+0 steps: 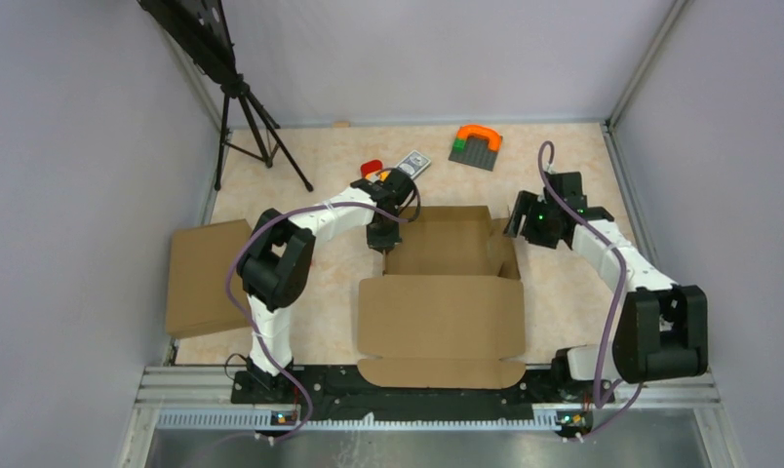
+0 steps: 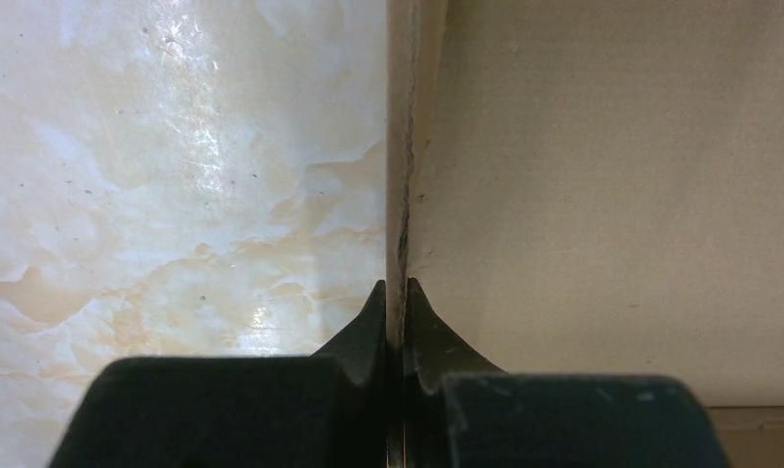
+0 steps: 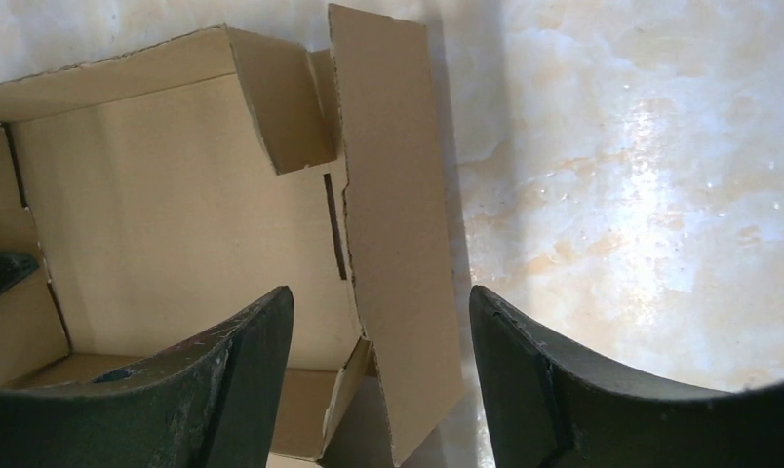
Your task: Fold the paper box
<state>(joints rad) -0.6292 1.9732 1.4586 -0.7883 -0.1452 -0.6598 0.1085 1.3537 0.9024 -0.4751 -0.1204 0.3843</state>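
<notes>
A brown paper box (image 1: 445,292) lies part-folded in the middle of the table, its lid (image 1: 440,330) spread flat toward me. My left gripper (image 1: 384,237) is shut on the box's upright left wall (image 2: 400,195), the fingertips (image 2: 373,307) pinching the card edge. My right gripper (image 1: 521,222) is open beside the box's right side. In the right wrist view the raised right flap (image 3: 393,195) stands between its fingers (image 3: 256,341), touching neither, with the box's inside (image 3: 164,224) to the left.
A second flat cardboard sheet (image 1: 201,278) lies at the left table edge. A tripod (image 1: 247,117) stands at the back left. A grey plate with an orange piece (image 1: 477,143), a red object (image 1: 371,166) and a small card (image 1: 413,162) lie behind the box.
</notes>
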